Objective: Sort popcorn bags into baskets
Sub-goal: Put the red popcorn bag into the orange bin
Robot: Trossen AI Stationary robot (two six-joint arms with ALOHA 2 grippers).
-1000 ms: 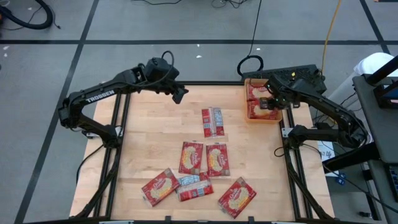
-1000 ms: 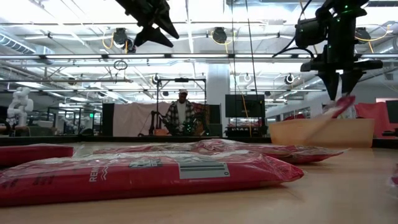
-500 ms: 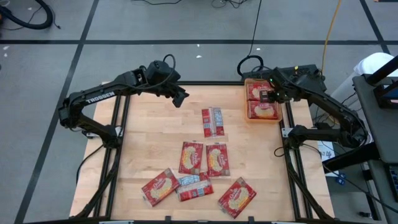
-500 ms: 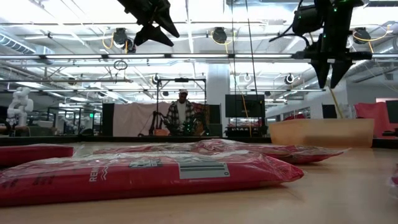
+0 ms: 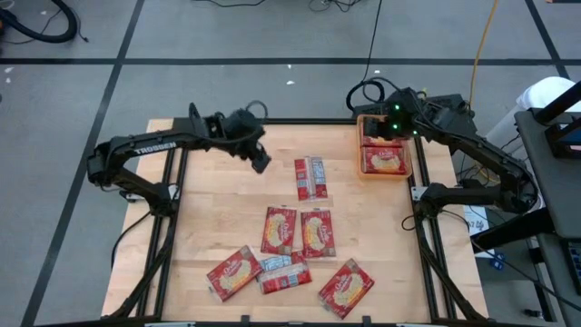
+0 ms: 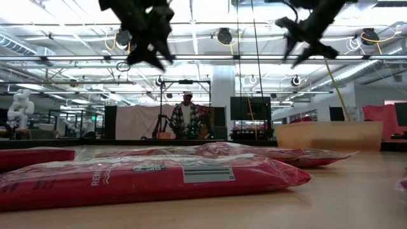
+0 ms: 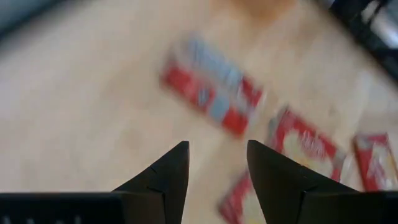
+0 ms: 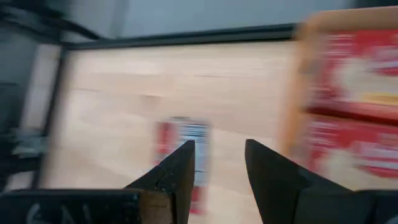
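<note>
Several red popcorn bags (image 5: 280, 229) lie flat on the wooden table, one of them grey side up (image 5: 310, 177). The orange basket (image 5: 407, 154) stands at the far right with two bags (image 5: 385, 161) flat inside it. My left gripper (image 5: 261, 163) hovers open above the table, left of the grey-side-up bag (image 7: 211, 96), with nothing between its fingers (image 7: 168, 171). My right gripper (image 5: 381, 132) hangs open, high over the basket's far left corner, and is empty; its wrist view shows the basket (image 8: 297, 93) beside it.
The black frame rail (image 5: 300, 121) runs along the table's far edge, and side rails run down the left and right. Bare wood lies between my left gripper and the left rail. A person (image 6: 186, 117) stands far off in the room behind.
My right gripper has risen from the basket and tipped up toward level, swinging toward the far left corner of the basket. The bag that leaned up under it has dropped flat into the basket. My left gripper has come down toward the bags in the middle.
</note>
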